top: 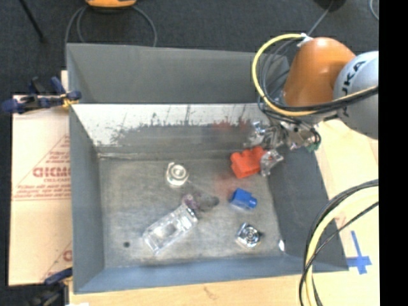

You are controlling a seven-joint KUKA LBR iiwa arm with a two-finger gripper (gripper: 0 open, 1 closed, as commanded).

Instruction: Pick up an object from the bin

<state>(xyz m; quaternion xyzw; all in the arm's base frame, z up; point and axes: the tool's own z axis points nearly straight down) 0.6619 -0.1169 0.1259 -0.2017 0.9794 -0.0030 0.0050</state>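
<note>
One orange-red plastic block [245, 163] is near the far right corner of the grey metal bin [86, 190], with the gripper [268, 153] against its right side. Whether the jaws grip it or stand open, I cannot tell. Nearer lie a small blue block [243, 199], a shiny silver lump [248, 236] and a clear plastic packet [169, 228].

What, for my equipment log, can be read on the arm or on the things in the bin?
"KUKA", partly cut off, on the arm's grey casing.
No text readable on the red block, the blue block or the clear packet in the bin.
</note>
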